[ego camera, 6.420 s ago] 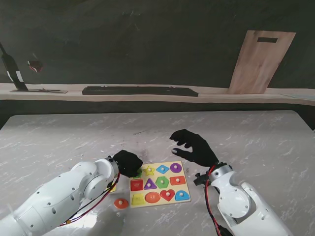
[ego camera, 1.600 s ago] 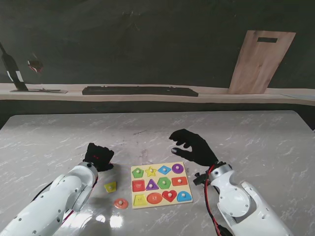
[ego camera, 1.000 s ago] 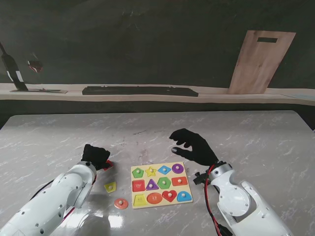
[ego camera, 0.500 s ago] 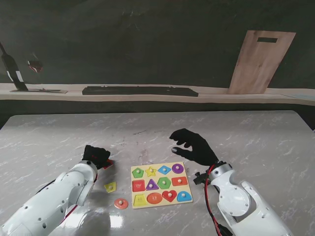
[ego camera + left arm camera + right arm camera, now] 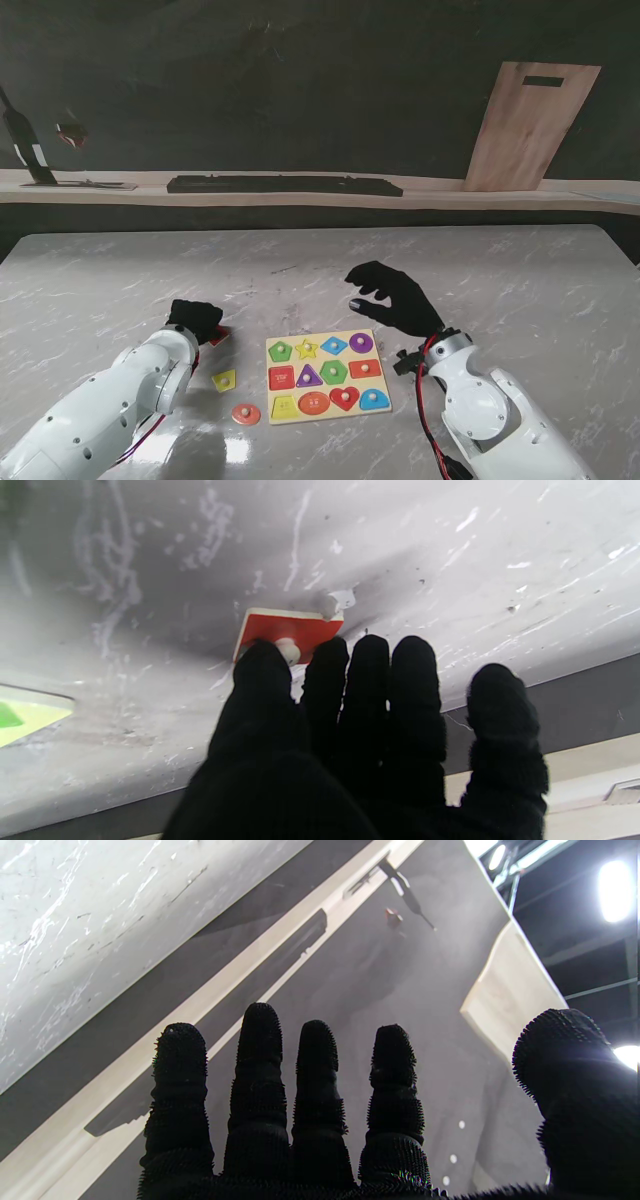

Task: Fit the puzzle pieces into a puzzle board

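The yellow puzzle board (image 5: 325, 375) lies on the marble table in front of me, showing several coloured shapes. To its left, my left hand (image 5: 195, 318) reaches over a red square piece (image 5: 218, 336). The left wrist view shows the red piece (image 5: 290, 625) flat on the table. Its white knob (image 5: 288, 650) sits between two fingertips (image 5: 262, 662) of the left hand (image 5: 350, 740), whose little finger stands apart. A yellow piece (image 5: 224, 380) and an orange round piece (image 5: 246, 412) lie loose, nearer to me. My right hand (image 5: 392, 297) hovers open beyond the board's far right corner, holding nothing.
A corner of the board (image 5: 20, 715) shows in the left wrist view. A wooden ledge (image 5: 300, 192) with a long dark bar (image 5: 285, 184) runs behind the table. A wooden plank (image 5: 530, 125) leans on the dark wall. The right hand (image 5: 320, 1120) faces that wall.
The left hand left the board's far left corner, swung left and settled over the red piece, shifting only slightly in the last second. The right hand has not moved.
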